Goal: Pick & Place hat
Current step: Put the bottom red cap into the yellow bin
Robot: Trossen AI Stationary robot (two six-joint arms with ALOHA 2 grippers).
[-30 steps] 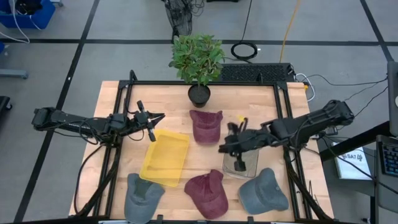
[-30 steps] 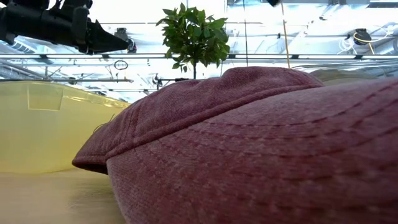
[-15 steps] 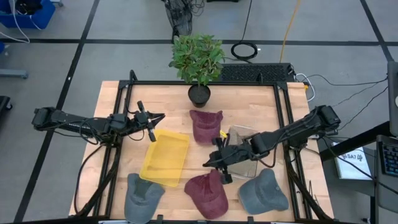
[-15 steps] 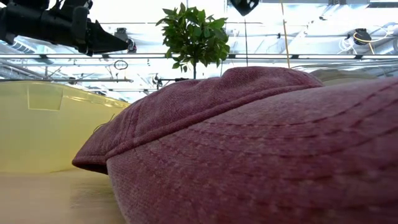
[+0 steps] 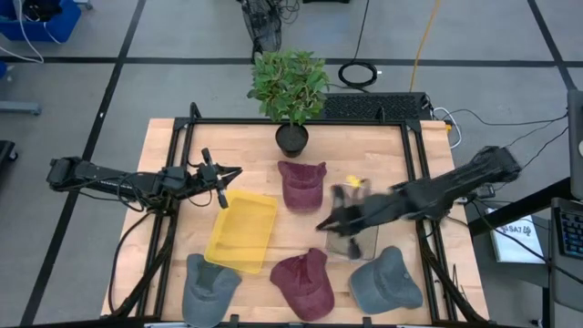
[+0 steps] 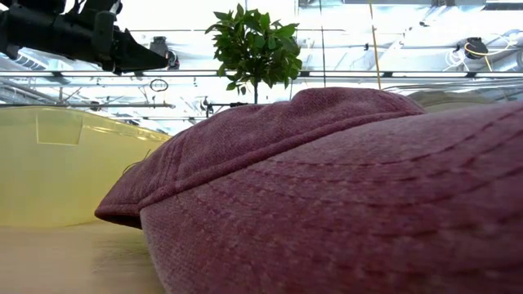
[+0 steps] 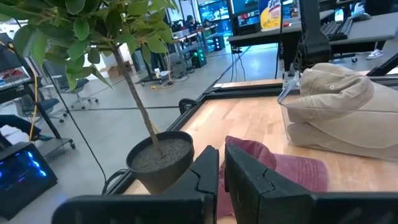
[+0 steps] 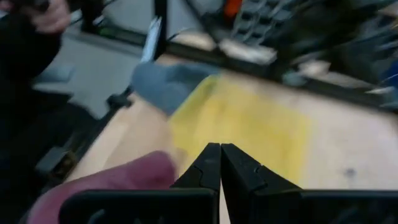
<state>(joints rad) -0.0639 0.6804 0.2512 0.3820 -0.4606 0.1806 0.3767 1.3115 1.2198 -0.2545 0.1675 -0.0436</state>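
The left gripper (image 5: 221, 185) waits above the table's left side, just beside the far corner of the yellow tray (image 5: 241, 230); its fingers are closed with nothing between them, and the arm looks parked so that it keeps out of the way. In front of the tray, at the near left edge, lies a grey hat (image 5: 210, 288). The tray holds nothing, so it is probably the place where a hat must go.

In the middle, a maroon hat (image 5: 301, 184) lies before the potted plant (image 5: 291, 96), and a second maroon hat (image 5: 304, 282) lies at the near edge, very close to the low camera.

Further right, the right gripper (image 5: 330, 224) hangs between these two maroon hats, just at the left edge of the clear bin (image 5: 353, 234). Its fingers are pressed together and hold nothing. The arm is blurred, so it is likely moving. Another grey hat (image 5: 386, 281) rests at the near right. No hat is lifted yet.
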